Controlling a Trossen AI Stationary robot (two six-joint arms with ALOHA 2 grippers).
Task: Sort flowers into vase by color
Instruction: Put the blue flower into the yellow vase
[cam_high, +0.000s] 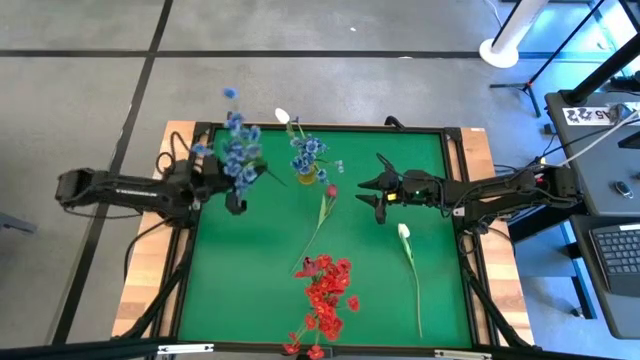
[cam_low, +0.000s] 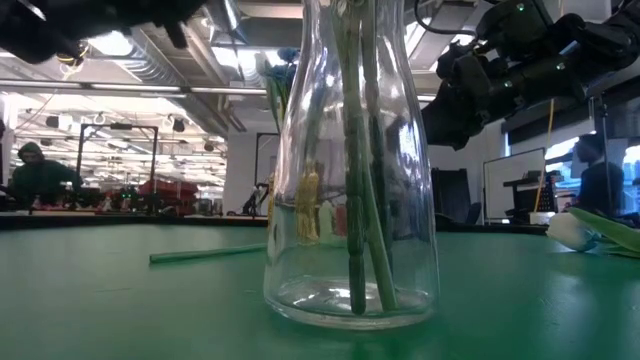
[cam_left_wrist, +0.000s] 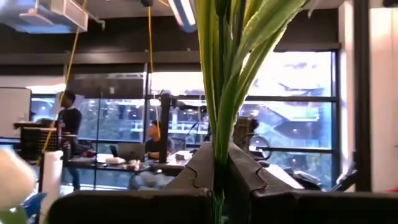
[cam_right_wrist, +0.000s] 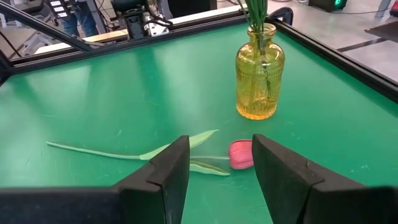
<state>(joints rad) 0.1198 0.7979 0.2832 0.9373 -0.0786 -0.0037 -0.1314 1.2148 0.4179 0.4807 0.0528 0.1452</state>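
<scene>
Since your left hand (cam_high: 236, 203) clamps light blue flowers (cam_high: 238, 152), your open right hand (cam_high: 375, 195) should pinch the red bud (cam_right_wrist: 240, 154) by its stiff stem.

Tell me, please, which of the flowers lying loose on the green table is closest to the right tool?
The single red bud, lying just ahead of the open right tool. The white bud and red cluster lie farther off.

Clear vase (cam_low: 350, 200): neck cut off at top edge, blooms unseen. Left wrist view: stems (cam_left_wrist: 227, 74) run past frame, flower heads hidden.
</scene>
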